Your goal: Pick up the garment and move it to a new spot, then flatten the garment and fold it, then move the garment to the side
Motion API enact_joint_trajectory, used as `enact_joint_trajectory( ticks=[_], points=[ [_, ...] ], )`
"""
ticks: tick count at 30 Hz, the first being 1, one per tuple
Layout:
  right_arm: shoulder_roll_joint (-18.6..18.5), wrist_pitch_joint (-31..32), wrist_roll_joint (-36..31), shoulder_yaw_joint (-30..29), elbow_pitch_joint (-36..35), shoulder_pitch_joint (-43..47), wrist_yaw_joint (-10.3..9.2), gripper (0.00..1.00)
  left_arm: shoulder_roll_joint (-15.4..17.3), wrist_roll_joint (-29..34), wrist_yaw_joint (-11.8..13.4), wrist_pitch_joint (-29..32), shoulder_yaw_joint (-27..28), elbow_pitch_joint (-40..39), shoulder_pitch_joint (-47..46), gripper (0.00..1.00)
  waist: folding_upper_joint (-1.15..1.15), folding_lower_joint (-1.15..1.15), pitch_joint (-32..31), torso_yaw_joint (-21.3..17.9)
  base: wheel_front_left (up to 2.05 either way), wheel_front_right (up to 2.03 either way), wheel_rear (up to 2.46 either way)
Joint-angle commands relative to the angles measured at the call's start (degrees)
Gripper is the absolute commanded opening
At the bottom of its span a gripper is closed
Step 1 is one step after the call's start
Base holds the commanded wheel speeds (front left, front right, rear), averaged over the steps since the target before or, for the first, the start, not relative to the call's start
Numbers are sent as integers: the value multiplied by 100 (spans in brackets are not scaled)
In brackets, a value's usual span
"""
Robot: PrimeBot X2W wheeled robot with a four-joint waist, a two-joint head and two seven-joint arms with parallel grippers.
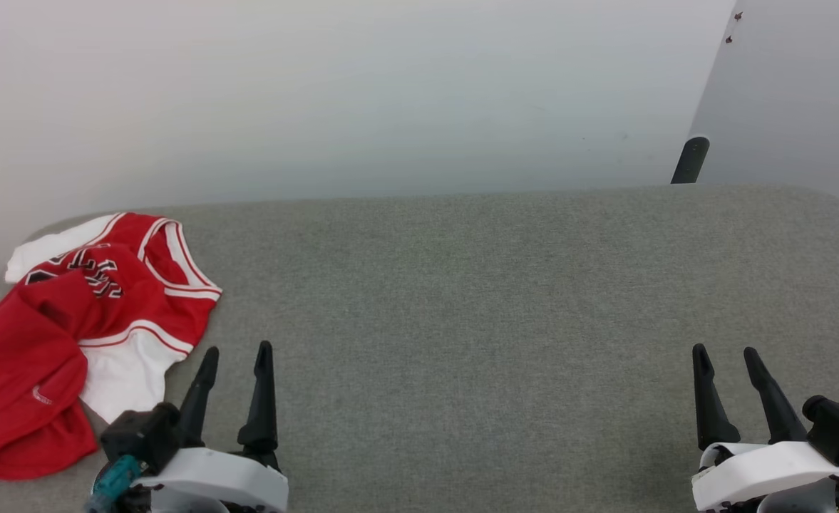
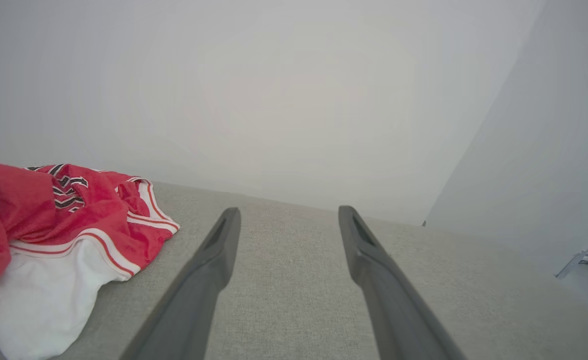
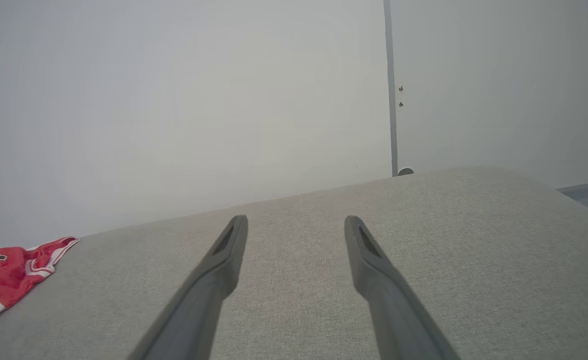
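Garment (image 1: pixel 123 313) crumpled near left gripper (image 1: pixel 238 349) (spread) — right gripper (image 1: pixel 725 350) spread.

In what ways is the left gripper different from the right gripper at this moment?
The left gripper sits close beside the garment; the right gripper is far from it, over the bare grey surface. In the head view, the left gripper's fingers tilt rightward, the right gripper's leftward. Both are open and hold nothing.

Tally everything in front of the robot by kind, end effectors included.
Red jersey: 1
End effectors, both open: 2 (left end effector, right end effector)
Grey fabric surface: 1
Total: 4
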Motion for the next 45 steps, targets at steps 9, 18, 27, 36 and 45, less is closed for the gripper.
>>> enact_joint_trajectory(
  ticks=[9, 18, 27, 36, 45],
  points=[
    [28, -123, -589, -52, -96, -46, 3, 100, -11, 648, -81, -138, 43, -121, 59, 100, 0, 0, -40, -22, 0, 0, 0],
    [44, -198, -1045, -60, -162, 46, 3, 100, -21, 1084, -152, -246, 116, -164, 116, 100, 0, 0, -108, -30, 0, 0, 0],
    [52, -255, -1417, -57, -193, 129, 4, 100, -62, 1412, -192, -341, 261, -100, 139, 100, 0, 0, -225, 54, 0, 0, 0],
    [56, -299, -1705, 101, -172, 244, 4, 100, -68, 1875, -74, -424, 462, 45, 114, 100, 0, 0, -440, 547, 0, 0, 0],
    [66, -338, -1525, 426, 36, 100, 3, 100, 17, 1900, -12, -417, 644, 118, 239, 100, 0, 0, -584, 1314, 0, 0, 0]
  ],
)
